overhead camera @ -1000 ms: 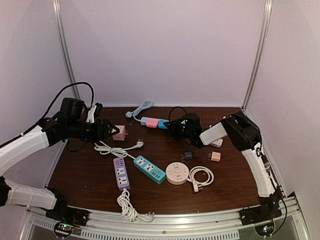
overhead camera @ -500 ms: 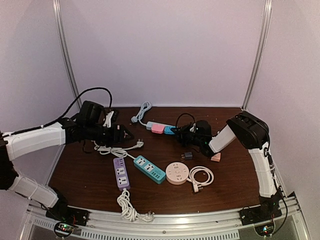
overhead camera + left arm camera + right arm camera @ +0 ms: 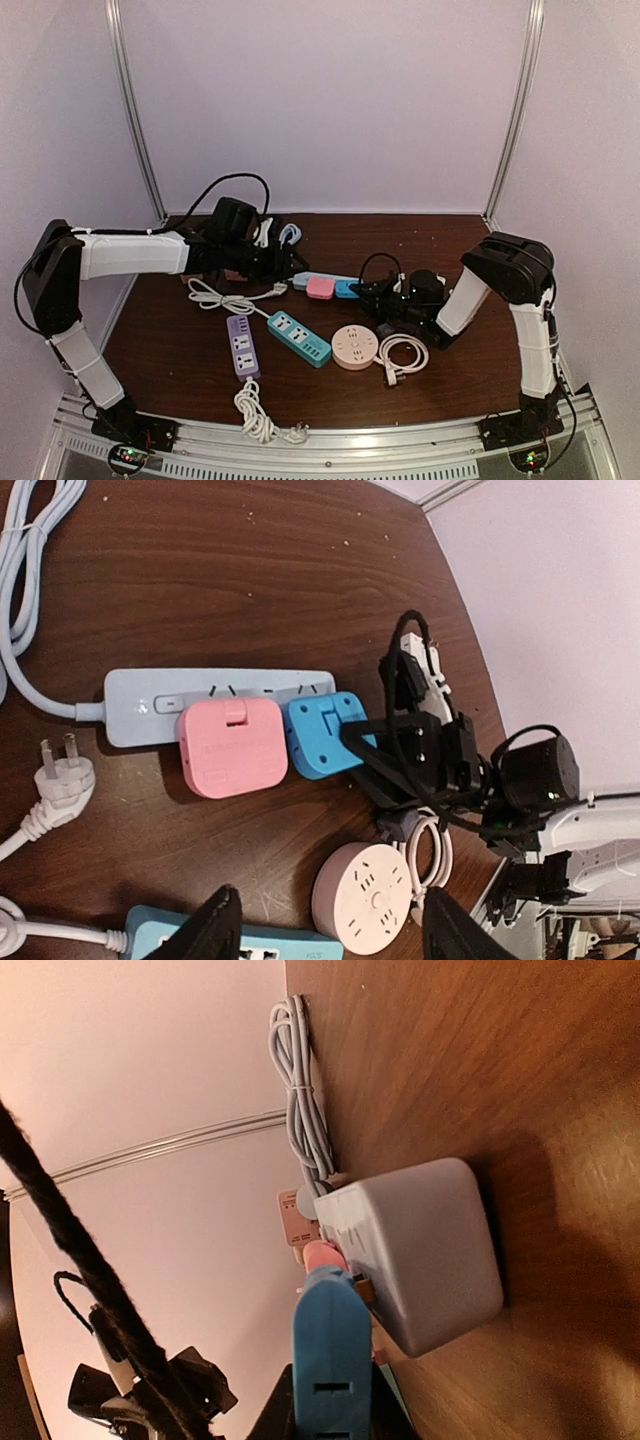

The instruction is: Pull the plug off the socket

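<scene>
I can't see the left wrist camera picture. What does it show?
A grey power strip lies on a brown table with a pink plug and a blue plug in it, and the right gripper reaches the blue one. The left gripper, open, frames a round pink socket.

The surface [image 3: 250, 570] looks like dark brown wood with a soft sheen and some pale specks on it. The grey power strip [image 3: 150, 695], the pink plug [image 3: 230, 748] and the blue plug [image 3: 322, 735] are smooth plastic, rather matt, and the pale cable [image 3: 28, 550] has a smooth rubbery coat. The corner post [image 3: 135, 110] looks like dull metal, and the arm shell [image 3: 130, 255] like white glossy plastic.
</scene>
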Controlling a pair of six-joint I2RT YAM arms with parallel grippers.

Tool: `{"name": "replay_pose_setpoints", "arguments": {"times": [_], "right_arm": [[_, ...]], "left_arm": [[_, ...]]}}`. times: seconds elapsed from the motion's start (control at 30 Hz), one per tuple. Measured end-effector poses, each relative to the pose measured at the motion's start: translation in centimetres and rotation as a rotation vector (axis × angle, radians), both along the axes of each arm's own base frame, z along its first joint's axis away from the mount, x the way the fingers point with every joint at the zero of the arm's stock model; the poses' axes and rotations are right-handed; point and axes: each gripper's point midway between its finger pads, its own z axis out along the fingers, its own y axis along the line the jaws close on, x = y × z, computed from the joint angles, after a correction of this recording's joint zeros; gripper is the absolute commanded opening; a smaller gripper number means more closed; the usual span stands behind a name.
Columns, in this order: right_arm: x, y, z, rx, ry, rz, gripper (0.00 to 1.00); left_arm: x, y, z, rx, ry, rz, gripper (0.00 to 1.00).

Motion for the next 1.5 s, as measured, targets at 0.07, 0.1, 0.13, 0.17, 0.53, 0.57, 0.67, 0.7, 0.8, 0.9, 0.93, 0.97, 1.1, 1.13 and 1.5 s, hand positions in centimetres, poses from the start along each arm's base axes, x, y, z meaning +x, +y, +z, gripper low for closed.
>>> {"name": "replay_pose_setpoints", "arguments": {"times": [0.07,0.1,0.13,0.17,0.53,0.57,0.67,0.7,0.8,0.9,0.93,0.97,1.1,1.13,1.5], "right_arm": [[-0.8,-0.1,0.0,0.006,0.002,0.007,0.0],[-1.1,-0.2,0.0,0.01,0.001,0.009,0.0],[-1.4,-0.3,-0.1,0.012,0.001,0.009,0.0],[-1.6,-0.4,0.0,0.014,-0.001,0.009,0.0],[-1.9,-0.5,-0.1,0.014,-0.01,0.01,0.0],[-1.9,-0.5,-0.1,0.011,-0.013,0.011,0.0],[-1.9,-0.5,-0.1,-0.002,-0.025,0.014,0.0],[-1.8,-0.4,-0.1,-0.005,-0.027,0.014,0.0],[-1.5,-0.3,-0.1,-0.023,-0.038,0.014,0.0],[-1.2,-0.1,-0.1,-0.037,-0.047,0.016,0.0],[-1.1,0.0,-0.1,-0.04,-0.049,0.017,0.0],[-1.0,0.0,-0.1,-0.043,-0.051,0.017,0.0],[-0.7,0.1,-0.1,-0.05,-0.055,0.017,0.0],[-0.7,0.1,-0.1,-0.053,-0.058,0.017,0.0],[-0.6,0.1,-0.1,-0.07,-0.088,0.036,0.0]], "left_arm": [[0.7,-0.7,-1.3,-0.009,0.03,0.006,0.44],[1.0,-1.1,-1.9,-0.014,0.043,0.008,0.41],[1.3,-1.5,-2.5,-0.018,0.06,0.012,0.37],[1.7,-1.9,-3.1,-0.023,0.072,0.014,0.34],[4.1,-5.0,-6.4,-0.07,0.149,0.006,0.16],[4.2,-5.1,-6.6,-0.072,0.155,0.004,0.15],[4.1,-5.2,-7.3,-0.067,0.173,0.004,0.13],[4.1,-5.2,-7.5,-0.065,0.178,0.003,0.13],[4.2,-5.3,-8.0,-0.06,0.189,0.001,0.11],[4.4,-5.6,-8.7,-0.051,0.2,0.001,0.09],[4.5,-5.7,-8.9,-0.049,0.204,0.002,0.08],[4.6,-5.7,-9.1,-0.047,0.207,0.003,0.08],[4.7,-5.8,-9.6,-0.037,0.219,0.005,0.07],[4.7,-5.8,-9.6,-0.036,0.22,0.006,0.07],[5.5,-5.9,-9.9,-0.018,0.238,0.038,0.0]]}}
